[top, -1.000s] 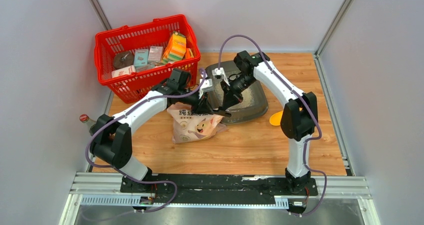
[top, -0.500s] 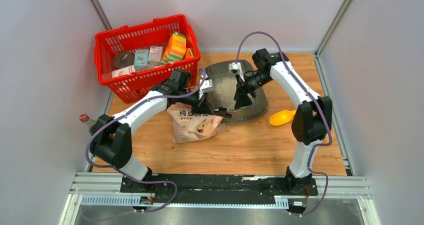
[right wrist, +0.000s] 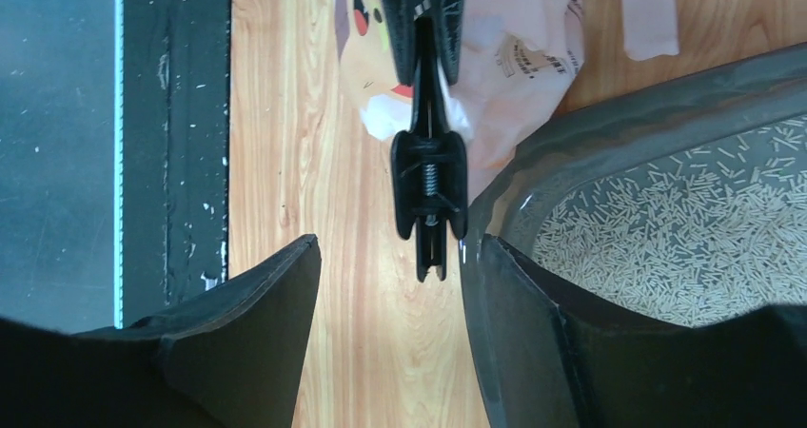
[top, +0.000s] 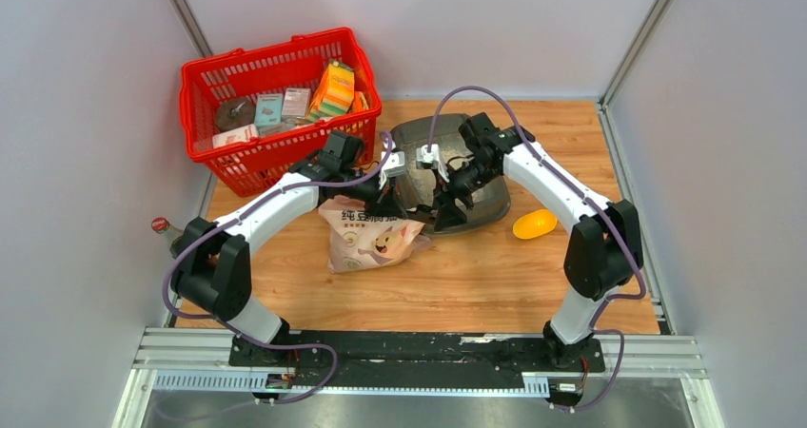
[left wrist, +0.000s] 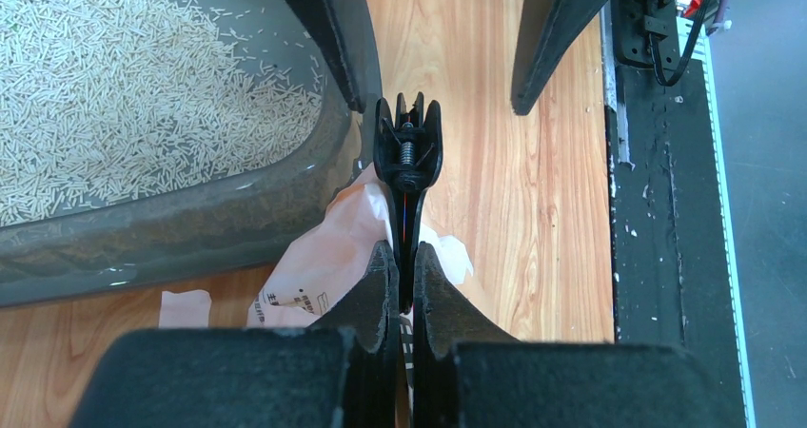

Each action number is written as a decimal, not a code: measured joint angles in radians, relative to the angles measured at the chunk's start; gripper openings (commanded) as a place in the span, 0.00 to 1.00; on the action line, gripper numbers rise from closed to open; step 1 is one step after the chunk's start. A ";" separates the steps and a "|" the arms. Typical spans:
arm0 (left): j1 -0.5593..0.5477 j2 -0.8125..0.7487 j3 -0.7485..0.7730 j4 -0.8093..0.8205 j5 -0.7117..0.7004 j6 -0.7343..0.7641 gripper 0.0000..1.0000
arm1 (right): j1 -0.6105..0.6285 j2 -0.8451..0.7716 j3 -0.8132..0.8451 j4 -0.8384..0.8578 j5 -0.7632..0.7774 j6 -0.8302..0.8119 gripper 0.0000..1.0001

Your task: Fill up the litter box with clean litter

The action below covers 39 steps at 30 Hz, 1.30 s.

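L claw (left wrist: pixel 402 259) – clamped on clip (left wrist: pixel 409 147)

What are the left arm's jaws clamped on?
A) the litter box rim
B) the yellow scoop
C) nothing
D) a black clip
D: the left wrist view shows the left gripper with its jaws shut on one end of the black clip.
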 measured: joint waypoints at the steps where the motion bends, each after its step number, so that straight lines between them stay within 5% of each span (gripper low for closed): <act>1: 0.000 0.000 0.000 0.000 0.000 0.000 0.00 | 0.002 0.000 -0.003 0.014 0.008 0.014 0.65; 28: 0.000 0.000 0.005 -0.008 -0.002 -0.001 0.00 | 0.030 -0.057 -0.087 0.263 0.053 0.208 0.53; 34: 0.000 0.000 0.005 -0.008 -0.003 -0.001 0.00 | 0.039 -0.055 -0.097 0.285 0.059 0.230 0.43; 36: 0.000 0.000 0.005 -0.008 -0.004 -0.001 0.01 | 0.041 -0.054 -0.098 0.289 0.063 0.235 0.28; 39: 0.000 0.000 0.005 -0.006 -0.019 -0.005 0.27 | 0.042 -0.053 -0.098 0.290 0.063 0.238 0.08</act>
